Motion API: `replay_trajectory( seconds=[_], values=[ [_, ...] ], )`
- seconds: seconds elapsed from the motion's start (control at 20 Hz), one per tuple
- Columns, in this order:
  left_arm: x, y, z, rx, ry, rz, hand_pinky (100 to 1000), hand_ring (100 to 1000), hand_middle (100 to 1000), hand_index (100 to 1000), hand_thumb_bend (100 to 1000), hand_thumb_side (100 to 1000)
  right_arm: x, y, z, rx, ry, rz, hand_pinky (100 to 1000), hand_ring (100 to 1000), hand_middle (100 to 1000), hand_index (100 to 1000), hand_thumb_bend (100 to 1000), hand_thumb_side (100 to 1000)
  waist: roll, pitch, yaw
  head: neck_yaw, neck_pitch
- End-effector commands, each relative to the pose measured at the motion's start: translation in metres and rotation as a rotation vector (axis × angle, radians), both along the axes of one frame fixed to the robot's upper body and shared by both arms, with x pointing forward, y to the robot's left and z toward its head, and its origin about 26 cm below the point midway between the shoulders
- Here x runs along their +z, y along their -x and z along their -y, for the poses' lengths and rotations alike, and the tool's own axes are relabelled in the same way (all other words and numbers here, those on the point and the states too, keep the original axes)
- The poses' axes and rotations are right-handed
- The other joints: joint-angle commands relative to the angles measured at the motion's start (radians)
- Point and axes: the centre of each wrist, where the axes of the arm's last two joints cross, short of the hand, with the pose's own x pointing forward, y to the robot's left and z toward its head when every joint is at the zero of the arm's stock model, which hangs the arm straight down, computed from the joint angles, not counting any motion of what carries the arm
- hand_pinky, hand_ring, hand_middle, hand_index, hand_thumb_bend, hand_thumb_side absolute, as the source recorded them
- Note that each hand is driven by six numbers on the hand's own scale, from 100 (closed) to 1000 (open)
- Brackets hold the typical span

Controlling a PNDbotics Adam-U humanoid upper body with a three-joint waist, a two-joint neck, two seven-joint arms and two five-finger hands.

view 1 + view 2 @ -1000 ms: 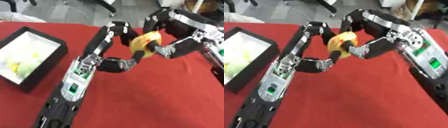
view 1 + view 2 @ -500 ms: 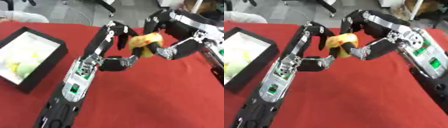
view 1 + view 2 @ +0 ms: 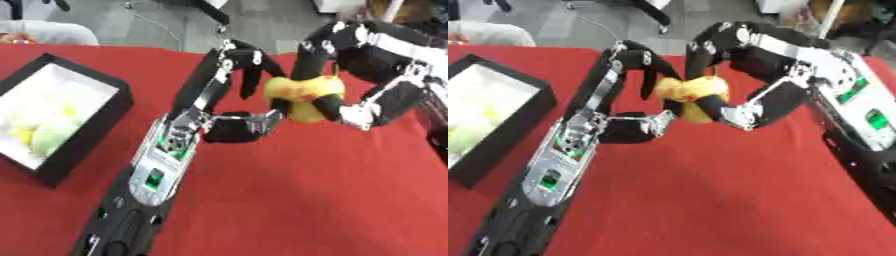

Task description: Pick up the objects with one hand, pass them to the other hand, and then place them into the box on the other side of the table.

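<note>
At the far left, the black box (image 3: 86, 145) sits on the red tabletop (image 3: 306, 200), pale yellow-green things already inside. Mid-scene, the left hand (image 3: 229, 117) has its fingers (image 3: 249, 75) curled round the near side of a yellow fruit-like object (image 3: 302, 92) held above the cloth. The right hand (image 3: 750, 85) wraps the object from the far side. A clean handover likely needs the left hand's hold settled before the right opens.
</note>
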Motion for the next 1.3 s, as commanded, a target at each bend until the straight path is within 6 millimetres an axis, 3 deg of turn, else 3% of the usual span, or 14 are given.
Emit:
replay_trajectory(
  seconds=[0.05,0.25,0.3,0.35,0.5,0.9,1.05,1.2,1.25,1.3],
  values=[
    [0.005,-0.005,-0.006,0.023,0.002,0.007,249,204,220,413,100,200,0.020,0.006,0.006,-0.078,-0.081,0.107,698,874,845,802,297,471,-0.004,0.006,-0.002,0.004,0.006],
    [0.005,-0.004,-0.006,0.018,-0.002,0.011,250,204,222,415,100,198,0.023,0.006,0.009,-0.226,-0.202,0.138,720,894,877,841,335,517,-0.001,0.008,-0.003,0.004,0.006],
    [0.005,-0.004,-0.006,0.016,-0.004,0.013,251,205,223,415,100,198,0.023,0.006,0.010,-0.256,-0.225,0.143,722,896,882,848,278,545,-0.001,0.009,-0.003,0.005,0.006],
    [0.005,-0.004,-0.005,0.014,-0.006,0.015,252,205,223,415,100,196,0.023,0.007,0.011,-0.283,-0.245,0.148,726,897,882,854,352,529,-0.001,0.010,-0.003,0.005,0.006],
    [0.005,-0.004,-0.005,0.010,-0.013,0.021,252,205,224,416,100,196,0.024,0.007,0.013,-0.350,-0.271,0.167,739,908,896,876,373,542,0.001,0.011,-0.005,0.005,0.006],
    [0.002,-0.010,-0.014,0.040,-0.044,0.030,248,206,228,420,100,201,0.034,0.009,0.026,-0.478,-0.308,0.236,757,913,907,891,339,553,0.008,0.002,-0.008,0.011,0.006],
    [-0.007,-0.024,-0.036,0.127,-0.088,0.029,244,206,231,423,100,200,0.038,0.012,0.042,-0.511,-0.336,0.278,774,903,898,900,321,552,0.009,-0.016,-0.017,0.019,0.006],
    [-0.016,-0.041,-0.079,0.292,-0.086,-0.004,247,207,232,424,100,189,0.033,0.018,0.061,-0.545,-0.339,0.326,780,901,897,905,312,556,0.009,-0.037,-0.034,0.045,0.006],
    [-0.015,-0.045,-0.097,0.359,-0.072,-0.008,256,213,235,426,100,184,0.031,0.019,0.066,-0.557,-0.338,0.338,786,900,896,908,316,604,0.012,-0.043,-0.038,0.055,0.005],
    [-0.013,-0.048,-0.119,0.445,-0.057,-0.003,260,215,237,427,100,183,0.030,0.021,0.072,-0.572,-0.336,0.353,787,897,892,907,303,555,0.016,-0.049,-0.042,0.064,0.004]
  ],
)
